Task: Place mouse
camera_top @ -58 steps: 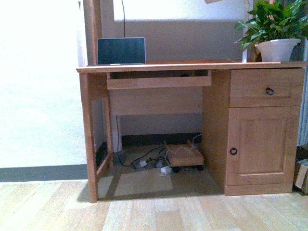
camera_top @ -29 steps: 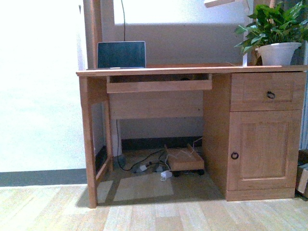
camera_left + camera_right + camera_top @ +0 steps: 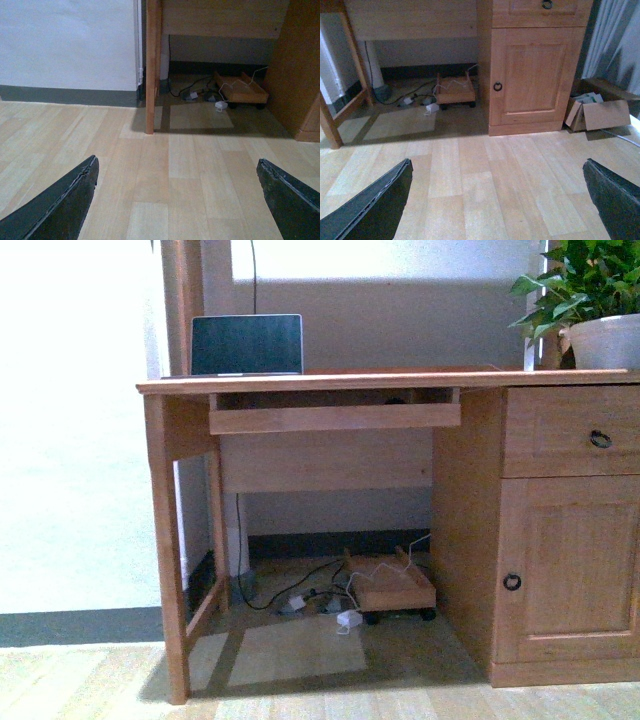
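Observation:
I cannot make out the mouse with certainty in any view. A small dark shape [image 3: 397, 399] sits at the back of the desk's pull-out tray [image 3: 334, 417], too small to identify. My left gripper [image 3: 176, 160] is open, its dark fingers [image 3: 60, 205] spread wide over bare wood floor in front of the desk's left leg [image 3: 150, 70]. Over the floor before the cabinet door [image 3: 532, 75], my right gripper [image 3: 497, 161] is also open and holds nothing. Neither arm shows in the front view.
A wooden desk [image 3: 380, 381] carries an open laptop [image 3: 247, 344] at the left and a potted plant [image 3: 600, 310] at the right. Beneath it lie cables and a small wheeled wooden tray [image 3: 389, 587]. An open cardboard box [image 3: 600, 114] lies right of the cabinet.
The desk has grown larger in the front view and its right end has slid out of frame, so my body has moved closer to it.

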Controlling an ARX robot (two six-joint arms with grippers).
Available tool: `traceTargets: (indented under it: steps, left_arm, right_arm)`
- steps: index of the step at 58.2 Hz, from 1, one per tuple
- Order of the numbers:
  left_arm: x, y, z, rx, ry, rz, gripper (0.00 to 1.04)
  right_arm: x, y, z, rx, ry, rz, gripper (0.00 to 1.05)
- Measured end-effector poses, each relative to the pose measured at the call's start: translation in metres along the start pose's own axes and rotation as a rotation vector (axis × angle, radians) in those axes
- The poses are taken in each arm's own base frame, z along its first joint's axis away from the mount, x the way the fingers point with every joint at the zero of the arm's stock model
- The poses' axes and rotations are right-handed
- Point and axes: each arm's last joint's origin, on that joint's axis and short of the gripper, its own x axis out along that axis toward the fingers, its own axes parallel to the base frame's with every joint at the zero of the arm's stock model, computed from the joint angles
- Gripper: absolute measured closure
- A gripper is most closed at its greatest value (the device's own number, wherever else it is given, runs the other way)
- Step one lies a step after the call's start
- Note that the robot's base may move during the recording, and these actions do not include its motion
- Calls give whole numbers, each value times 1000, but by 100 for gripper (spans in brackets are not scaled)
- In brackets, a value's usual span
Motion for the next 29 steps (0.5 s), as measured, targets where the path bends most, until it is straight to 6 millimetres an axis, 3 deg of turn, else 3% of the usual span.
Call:
traceTargets:
  steps: [29]
  left_arm:
    - [0, 0, 0, 0, 0, 0, 7]
  right_arm:
    - [0, 0, 0, 0, 0, 0, 0]
